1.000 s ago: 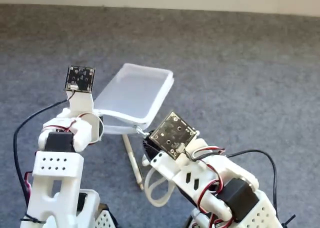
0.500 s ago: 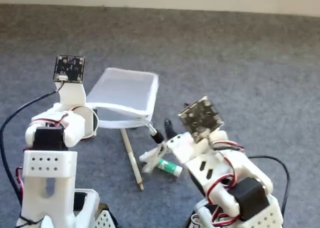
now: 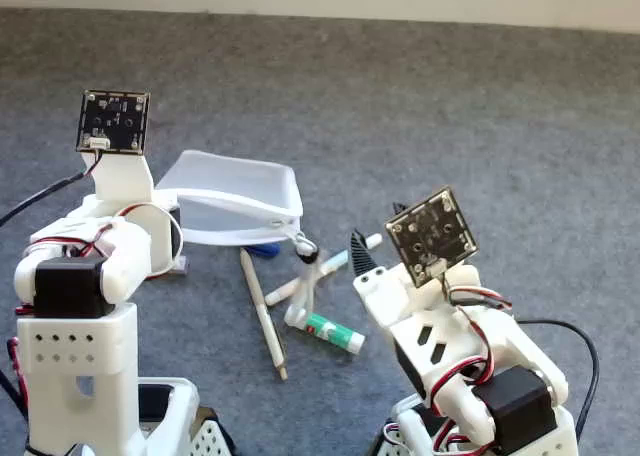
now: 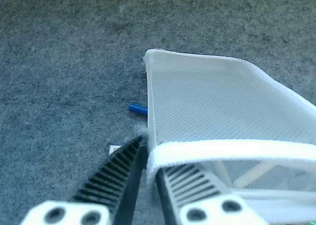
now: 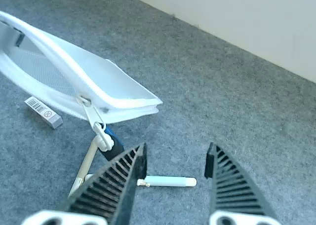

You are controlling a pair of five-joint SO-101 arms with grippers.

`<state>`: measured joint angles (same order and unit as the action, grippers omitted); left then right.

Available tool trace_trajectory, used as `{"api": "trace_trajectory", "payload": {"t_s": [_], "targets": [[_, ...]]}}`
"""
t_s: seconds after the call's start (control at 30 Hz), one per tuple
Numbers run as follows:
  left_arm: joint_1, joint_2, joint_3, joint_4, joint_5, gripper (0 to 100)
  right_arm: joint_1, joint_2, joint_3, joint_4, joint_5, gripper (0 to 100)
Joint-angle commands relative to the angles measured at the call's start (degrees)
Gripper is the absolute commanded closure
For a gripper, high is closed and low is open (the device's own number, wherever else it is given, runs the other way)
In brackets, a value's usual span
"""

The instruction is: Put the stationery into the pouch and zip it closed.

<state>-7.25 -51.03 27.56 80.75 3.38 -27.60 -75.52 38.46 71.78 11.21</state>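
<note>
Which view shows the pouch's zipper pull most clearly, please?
The right wrist view: the zipper pull hangs large from the pouch's corner. The high view has it tiny at that corner. The left wrist view gives the pouch's mesh side, clamped by the left gripper.

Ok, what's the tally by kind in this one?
Pouch: 1
Glue stick: 1
Labelled block: 1
Pens or pencils: 3 (beige pencil, white pen, blue pen, partly under the pouch)
Total: 6
</note>
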Motion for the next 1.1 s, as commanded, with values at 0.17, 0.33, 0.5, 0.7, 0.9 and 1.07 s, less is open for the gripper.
{"api": "trace_trajectory", "payload": {"t_s": [0.17, 0.33, 0.5, 0.7, 0.9, 1.07], "targets": [[-0.9, 4.7, -12.2, 6.0, -2.0, 99, 3.9, 13.4, -3.2, 1.4, -1.6, 81.8], [-5.4, 15.1, -19.7, 8.4, -2.8, 99, 5.2, 22.3, -6.6, 1.8, -6.8, 81.8], [-8.0, 21.4, -25.7, 11.6, -2.7, 99, 5.3, 27.9, -7.7, 1.5, -11.3, 81.8], [-8.0, 26.5, -30.1, 14.9, -2.6, 99, 7.8, 34.4, -7.8, -0.7, -17.9, 81.8], [-7.8, 28.2, -31.6, 15.6, -2.5, 99, 8.0, 44.7, -7.8, -5.2, -25.9, 81.8], [-7.8, 28.2, -31.5, 15.6, -2.5, 99, 8.0, 50.8, -7.8, -9.5, -31.8, 81.8]]}}
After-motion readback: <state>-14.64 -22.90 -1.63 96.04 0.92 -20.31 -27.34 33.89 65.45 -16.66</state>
